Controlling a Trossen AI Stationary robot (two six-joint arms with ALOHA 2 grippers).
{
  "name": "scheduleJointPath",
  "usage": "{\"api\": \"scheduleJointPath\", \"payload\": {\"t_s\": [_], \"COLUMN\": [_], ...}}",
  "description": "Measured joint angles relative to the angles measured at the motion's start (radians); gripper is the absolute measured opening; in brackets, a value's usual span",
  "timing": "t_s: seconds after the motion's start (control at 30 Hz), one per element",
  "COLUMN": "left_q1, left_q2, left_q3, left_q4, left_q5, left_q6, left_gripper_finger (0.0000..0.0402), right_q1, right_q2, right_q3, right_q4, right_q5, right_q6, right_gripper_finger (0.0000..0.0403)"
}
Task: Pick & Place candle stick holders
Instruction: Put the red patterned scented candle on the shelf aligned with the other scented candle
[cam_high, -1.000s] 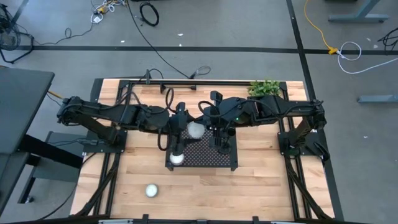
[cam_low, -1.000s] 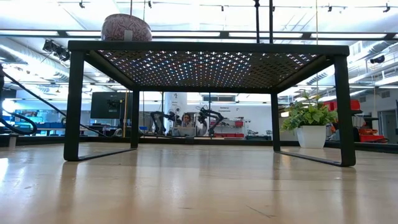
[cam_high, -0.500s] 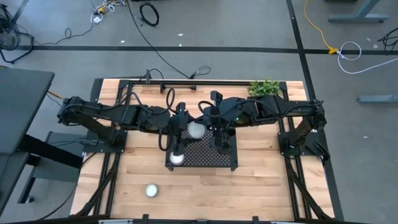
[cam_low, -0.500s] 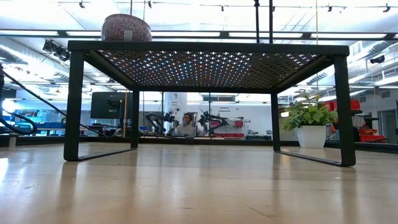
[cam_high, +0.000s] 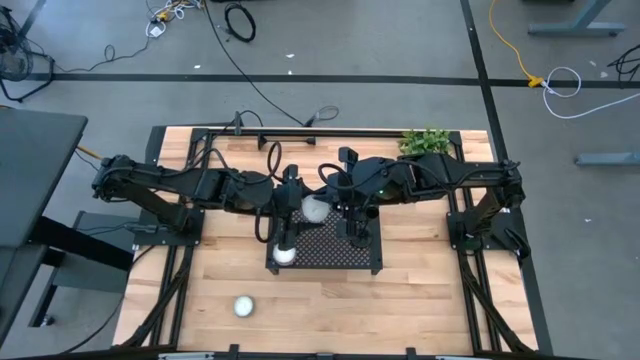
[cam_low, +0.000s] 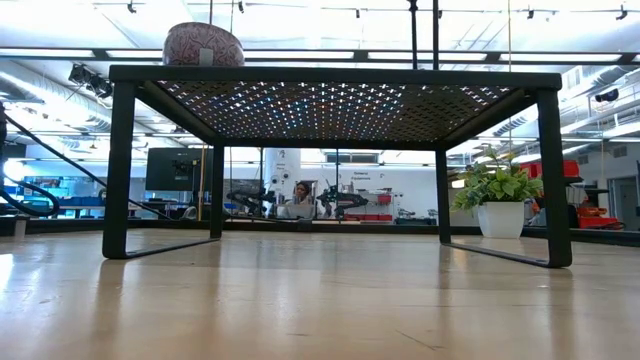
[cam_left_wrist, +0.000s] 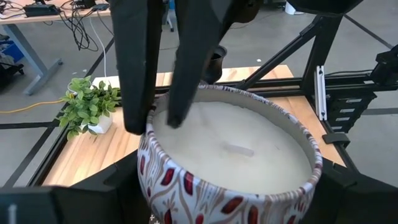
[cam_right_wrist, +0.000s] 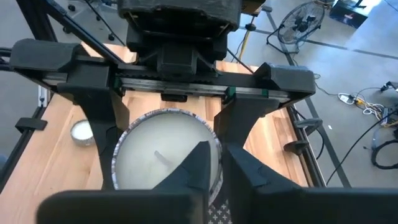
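Note:
A white candle in a red-leaf patterned bowl (cam_left_wrist: 230, 149) hangs above the black perforated stand (cam_high: 330, 250), between both arms. My left gripper (cam_high: 303, 203) is shut on the bowl, and my right gripper (cam_right_wrist: 224, 165) is just opening at its rim. Beyond the bowl shows the black cup top of a candle stick holder (cam_left_wrist: 214, 62). Two thin dark stems (cam_low: 413, 40) rise from the stand's top in the low view. A second patterned candle bowl (cam_low: 203, 45) sits on the stand's near left corner. My left gripper has the bowl between its two widely spread fingers (cam_right_wrist: 99, 112), one on each opposite side of the outer wall (cam_right_wrist: 121, 155). It comes roughly level from the table's left. The bowl sits upright, clear of the stand. My right gripper is just opening at the bowl's rim (cam_left_wrist: 152, 121), one finger (cam_left_wrist: 137, 74) outside the wall and one inside over the wax. It comes slanting down from the table's right.
A small white candle (cam_high: 243, 306) lies on the wooden table near the front left. A potted green plant (cam_high: 425, 141) stands at the far right edge. The stand (cam_low: 330, 75) is raised on four legs, with open room beneath it.

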Motion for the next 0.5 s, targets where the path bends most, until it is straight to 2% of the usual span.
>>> {"api": "scheduleJointPath", "payload": {"t_s": [0.23,0.5], "left_q1": [0.0,-0.001], "left_q2": [-0.001,-0.03], "left_q3": [0.0,0.0], "left_q4": [-0.04,-0.125], "left_q5": [-0.014,-0.042], "left_q6": [0.0,0.0], "left_gripper_finger": [0.0284,0.0284], "right_q1": [0.001,0.001], "right_q2": [-0.019,-0.064], "right_q3": [0.0,0.0], "right_q4": [-0.035,-0.073], "right_q5": [0.018,0.063], "right_q6": [0.0,0.033], "right_gripper_finger": [0.0091,0.0102]}}
